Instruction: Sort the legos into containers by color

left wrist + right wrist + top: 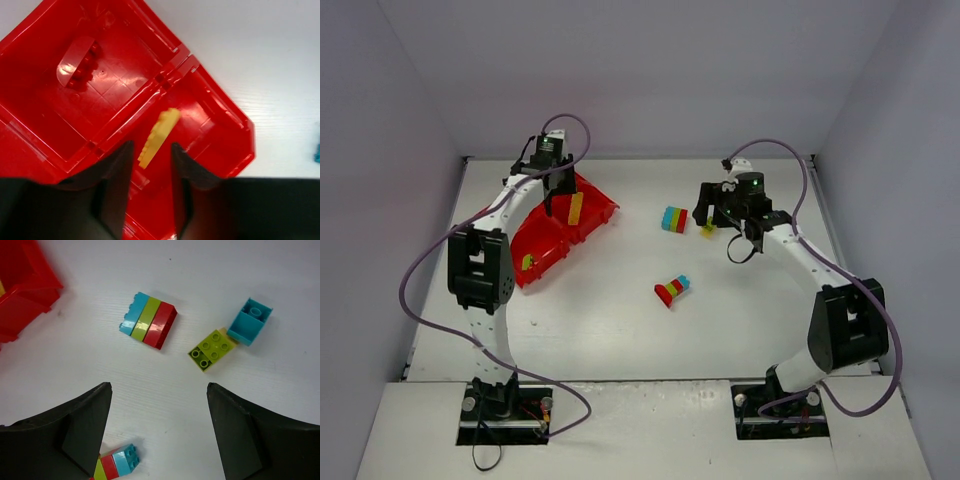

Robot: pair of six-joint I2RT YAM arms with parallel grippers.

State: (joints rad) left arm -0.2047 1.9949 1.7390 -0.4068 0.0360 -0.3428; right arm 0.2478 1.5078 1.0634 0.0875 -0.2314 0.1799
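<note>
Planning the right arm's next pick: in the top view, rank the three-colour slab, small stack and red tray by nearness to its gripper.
1. three-colour slab, just left of the right gripper.
2. small stack, toward the near side.
3. red tray, far left.

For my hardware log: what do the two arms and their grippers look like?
The left arm and right arm both have white links and bulky black joint housings. A purple cable loops loosely along each. The left gripper and right gripper are black, with two blunt fingers each. A green light glows near the right wrist.
</note>
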